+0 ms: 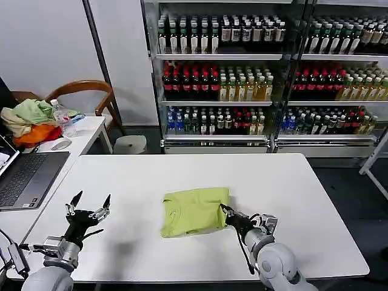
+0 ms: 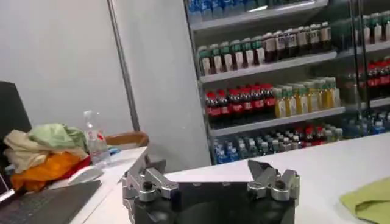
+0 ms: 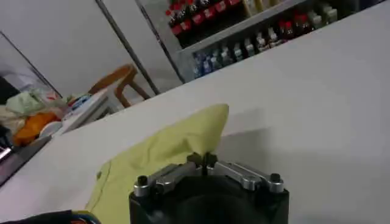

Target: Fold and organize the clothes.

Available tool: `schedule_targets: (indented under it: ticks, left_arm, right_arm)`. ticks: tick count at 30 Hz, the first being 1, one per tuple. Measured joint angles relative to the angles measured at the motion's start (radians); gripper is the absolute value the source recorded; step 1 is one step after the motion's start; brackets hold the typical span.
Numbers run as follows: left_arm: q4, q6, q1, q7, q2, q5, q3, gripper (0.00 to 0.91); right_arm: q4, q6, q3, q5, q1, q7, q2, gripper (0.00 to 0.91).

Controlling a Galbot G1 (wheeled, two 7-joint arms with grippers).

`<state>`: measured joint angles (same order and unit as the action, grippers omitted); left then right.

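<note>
White counter [image 1: 151, 182], main work surface. Second white counter [image 1: 91, 130] at left: open laptop [image 1: 24, 179], white mouse [image 1: 60, 144], clear water bottle [image 1: 62, 118], heap of pale green, cream, orange garments [image 1: 30, 121]. Wooden chair [image 1: 91, 91] behind heap. White stool [image 1: 130, 144] on floor. 2 glass-door coolers [image 1: 221, 73] at back, shelves lined with bottled drinks: dark, red, yellow, blue.

The right claw [image 1: 227, 210] pinched the folded T-shirt's [image 1: 193, 211] near-right edge; the left claw [image 1: 90, 202] hovered spread, well apart.
</note>
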<state>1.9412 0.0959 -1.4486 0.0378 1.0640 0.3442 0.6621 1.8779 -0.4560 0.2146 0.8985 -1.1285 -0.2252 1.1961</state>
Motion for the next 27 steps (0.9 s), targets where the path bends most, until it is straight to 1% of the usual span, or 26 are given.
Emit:
schedule_targets:
  ticks: [14,15,16,22,27]
  left_arm:
    - [0.002,-0.001,-0.006,0.007,0.004,0.000,0.008,0.907]
    - [0.002,-0.001,-0.006,0.008,0.004,0.001,0.008,0.907]
    - [0.003,-0.001,-0.006,0.009,0.004,0.001,0.009,0.907]
    - [0.006,-0.001,-0.007,0.011,0.007,0.003,0.009,0.907]
    - [0.007,-0.002,-0.010,0.012,0.004,0.005,0.016,0.907]
  right_arm:
    - [0.023,-0.014,0.004,0.030,-0.016,-0.021,-0.006,0.000]
    - [0.023,-0.015,0.005,0.030,-0.017,-0.023,-0.006,0.433]
    - [0.023,-0.017,0.005,0.030,-0.018,-0.025,-0.006,0.907]
    - [0.022,-0.026,0.007,0.018,-0.023,-0.034,-0.006,0.907]
    - [0.020,-0.037,0.022,-0.013,-0.017,-0.018,-0.020,0.907]
